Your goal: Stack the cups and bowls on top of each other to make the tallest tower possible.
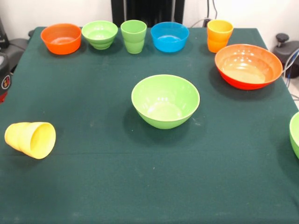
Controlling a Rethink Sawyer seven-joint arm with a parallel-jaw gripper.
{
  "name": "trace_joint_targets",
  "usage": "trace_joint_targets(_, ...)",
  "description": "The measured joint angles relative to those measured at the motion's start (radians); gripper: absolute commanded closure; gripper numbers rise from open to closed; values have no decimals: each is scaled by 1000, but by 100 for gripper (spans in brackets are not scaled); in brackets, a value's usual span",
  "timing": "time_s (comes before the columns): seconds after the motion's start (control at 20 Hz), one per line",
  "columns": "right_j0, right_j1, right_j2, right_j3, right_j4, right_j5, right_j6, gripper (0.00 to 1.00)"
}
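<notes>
A large light green bowl (165, 101) stands upright in the middle of the dark green table (140, 186). A yellow cup (31, 139) lies on its side at the left, mouth toward the camera. Along the far edge stand a small orange bowl (61, 38), a small light green bowl (100, 34), a light green cup (133, 36), a small blue bowl (169, 36) and an orange-yellow cup (219, 35). A large orange-red bowl (248, 66) sits at the right. Another light green bowl (295, 134) is cut off at the right edge. The gripper is out of view.
Dark equipment (7, 60) sits past the table's left edge. A black knob (282, 38) and cables (290, 63) lie off the right side.
</notes>
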Motion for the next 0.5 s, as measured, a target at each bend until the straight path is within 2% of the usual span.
trace_joint_targets(0.5,12,34,0,-15,11,0,0,100)
